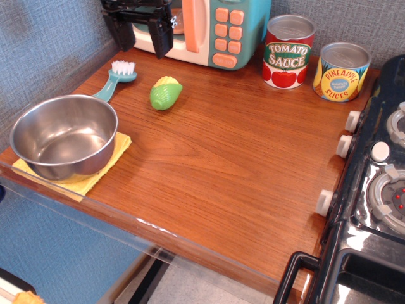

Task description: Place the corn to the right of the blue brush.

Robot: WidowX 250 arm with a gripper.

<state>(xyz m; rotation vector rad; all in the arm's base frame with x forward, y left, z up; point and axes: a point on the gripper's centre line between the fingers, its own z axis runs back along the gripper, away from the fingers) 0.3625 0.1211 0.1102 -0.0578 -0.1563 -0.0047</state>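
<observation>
Now the pincer (143,35) hangs at the top left of the view, in front of the toy microwave (218,28), with its two dark fingers (161,39) spread wide and nothing between them. Below it and a little to its right, the corn (166,93) lies on its side on the wooden counter (240,164), clear of the fingers. The blue brush (115,78) rests below the pincer and slightly to its left, bristles up, so the corn sits just to the right of the brush head, near it but not touching. Farther down and left of the pincer stands a steel pot (63,136) on a yellow cloth (95,177). Far to its right stand a tomato sauce can (288,52) and a pineapple can (342,71).
</observation>
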